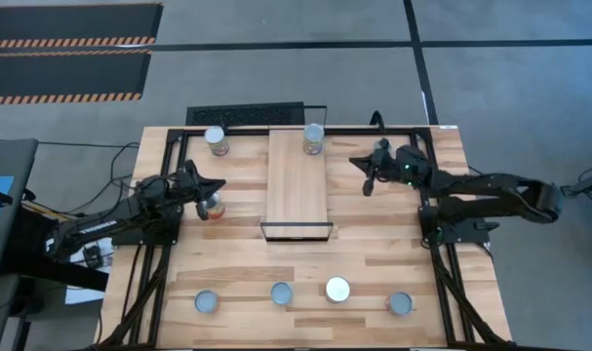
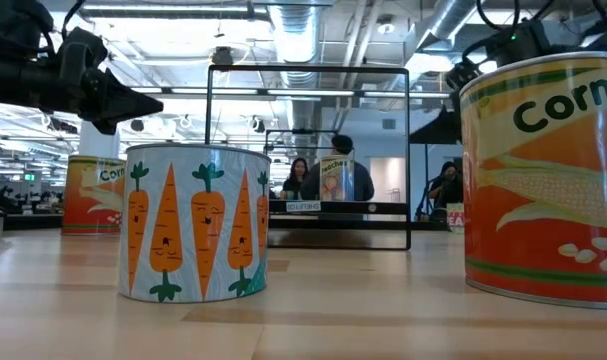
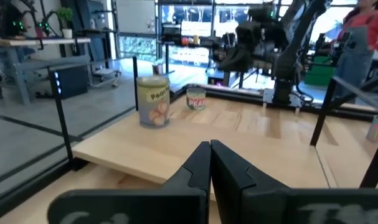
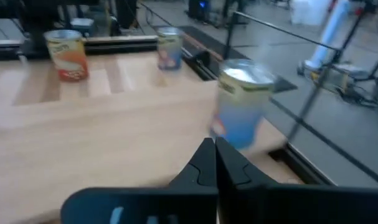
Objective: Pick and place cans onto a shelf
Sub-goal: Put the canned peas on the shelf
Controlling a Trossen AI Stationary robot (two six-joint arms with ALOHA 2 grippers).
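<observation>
Seven cans (image 1: pixel 280 292) in view: one at shelf (image 1: pixel 297 190) far end, four along near edge. Rigid, smooth-sided, probably weighty; best pinched mid-wall. Left gripper (image 1: pixel 217 185) closed, empty, beside a can. Right gripper (image 1: pixel 359 161) closed, empty, right of shelf.

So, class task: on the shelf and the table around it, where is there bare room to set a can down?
The shelf is bare from the can at its far end to its near edge. The table is open between shelf and the near row of cans. It is crowded by the left claw.
</observation>
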